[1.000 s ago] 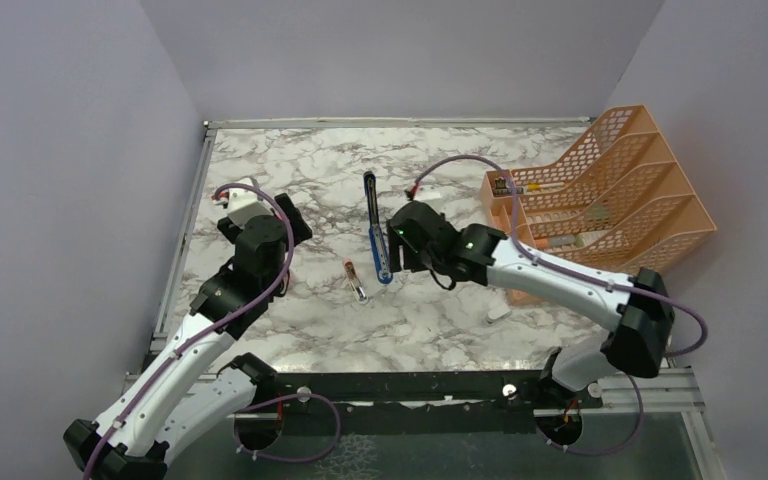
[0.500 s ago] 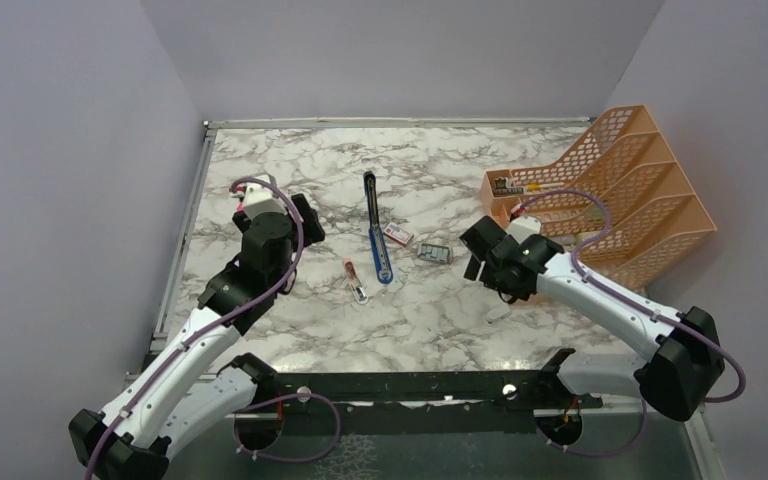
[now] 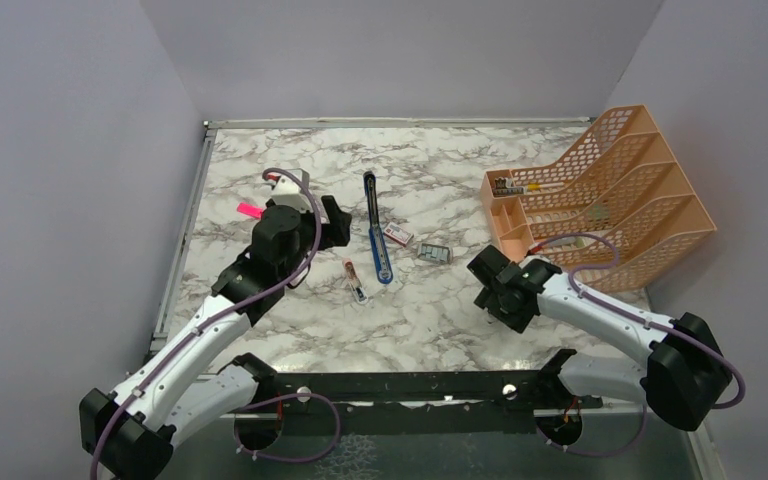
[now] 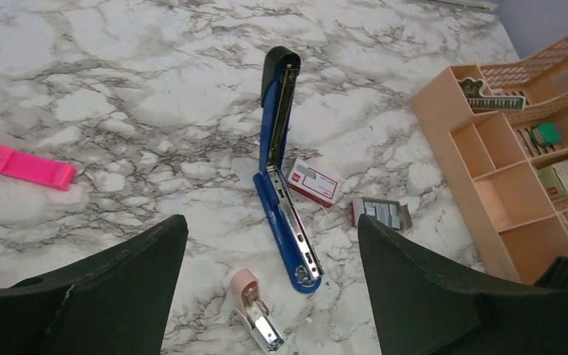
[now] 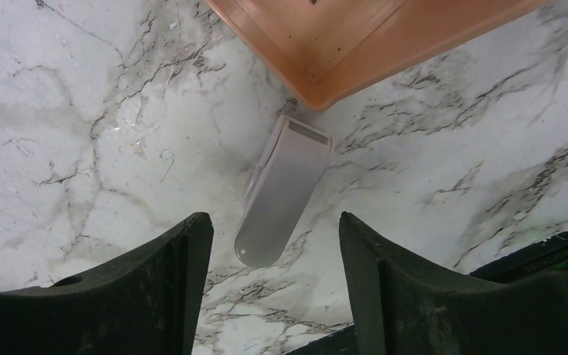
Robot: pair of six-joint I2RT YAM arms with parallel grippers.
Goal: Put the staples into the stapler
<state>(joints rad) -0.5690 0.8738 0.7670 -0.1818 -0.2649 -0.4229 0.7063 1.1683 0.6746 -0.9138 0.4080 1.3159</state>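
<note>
The blue stapler [image 3: 375,230] lies swung open flat in the middle of the marble table, silver rail up [image 4: 290,214]. The staples [image 4: 382,213] are a grey block in a small open tray [image 3: 435,253], right of the red-and-white box [image 4: 314,182]. My left gripper [image 4: 270,225] hangs open level with the stapler's middle, just left of it [image 3: 335,225] in the top view, holding nothing. Over at the near right my right gripper [image 3: 500,290] is open above a small white cap-like piece [image 5: 281,192], which lies between its fingers [image 5: 274,222], untouched.
A small pink-and-silver stapler-like tool [image 4: 257,310] lies near the blue stapler's tip. A pink marker [image 4: 22,164] sits at the left. The orange mesh organiser [image 3: 600,200] stands at the right, its corner [image 5: 325,89] touching the white piece.
My right arm has drawn back from the stapler to the near right, uncovering the box and staples. My left arm has swung right toward the stapler, uncovering the pink marker.
</note>
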